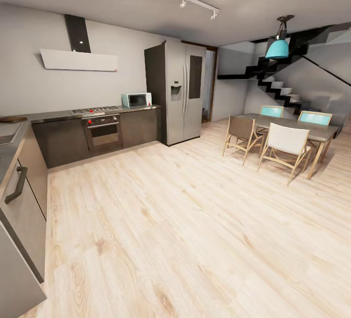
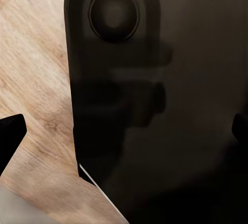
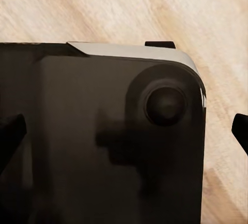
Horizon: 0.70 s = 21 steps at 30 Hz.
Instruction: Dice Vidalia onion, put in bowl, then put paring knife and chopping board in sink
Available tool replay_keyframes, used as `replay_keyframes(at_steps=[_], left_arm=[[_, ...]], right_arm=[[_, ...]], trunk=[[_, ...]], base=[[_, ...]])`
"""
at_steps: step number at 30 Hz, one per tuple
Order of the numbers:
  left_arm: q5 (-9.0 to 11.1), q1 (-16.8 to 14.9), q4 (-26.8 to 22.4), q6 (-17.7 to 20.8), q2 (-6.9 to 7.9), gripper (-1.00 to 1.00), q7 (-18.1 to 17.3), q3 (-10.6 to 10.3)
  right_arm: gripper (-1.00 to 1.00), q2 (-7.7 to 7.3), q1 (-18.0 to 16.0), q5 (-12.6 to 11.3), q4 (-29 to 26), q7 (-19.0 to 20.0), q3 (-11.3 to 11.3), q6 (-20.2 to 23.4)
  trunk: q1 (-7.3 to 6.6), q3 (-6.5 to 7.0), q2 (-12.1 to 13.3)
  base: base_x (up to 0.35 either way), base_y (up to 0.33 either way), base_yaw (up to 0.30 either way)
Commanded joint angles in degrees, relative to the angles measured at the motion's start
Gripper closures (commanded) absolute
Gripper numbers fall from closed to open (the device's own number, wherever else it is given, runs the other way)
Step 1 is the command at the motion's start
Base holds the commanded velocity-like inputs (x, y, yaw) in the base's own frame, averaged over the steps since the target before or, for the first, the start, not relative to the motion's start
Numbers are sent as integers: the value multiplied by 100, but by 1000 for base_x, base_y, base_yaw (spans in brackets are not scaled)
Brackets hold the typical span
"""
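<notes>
- The floor (image 1: 195, 220) is light wood planks with brown grain lines, a bit shiny.
- The countertop (image 1: 48, 114) is smooth, dark and glossy.
- The cabinets (image 1: 63, 142) are flat, matt dark grey.
- The fridge (image 1: 183, 91) looks like smooth grey metal.
- The oven (image 1: 102, 130) front is shiny metal with dark glass.
- The chairs (image 1: 287, 145) have pale wood frames and cloth seats.
- The lamp (image 1: 278, 49) is glossy blue.
- The robot's base (image 3: 103, 146) is smooth, dark plastic.
</notes>
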Motion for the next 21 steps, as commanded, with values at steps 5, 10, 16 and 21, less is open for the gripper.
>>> replay_keyframes(at_steps=[5, 10, 16, 21], left_arm=[[1, 0, -2, -1, -5, -100, 0, 3], [1, 0, -2, -1, -2, -100, 0, 3], [1, 0, -96, -141, -6, -100, 5, 9], [1, 0, -313, -404, -1, -100, 8, 11]], right_arm=[[-100, -9, -1, 7, -29, -1, -12, -26], [-100, 8, -1, 2, -40, -1, -14, -28], [-100, -8, -1, 11, -43, -1, -13, -28], [-100, -20, -1, 16, -169, -3, -14, -56]], trunk=[[0, -4, -2], [0, -4, -2], [0, -4, -2], [0, -4, -2]], base=[[0, 0, 0], [0, 0, 0], [0, 0, 0], [0, 0, 0]])
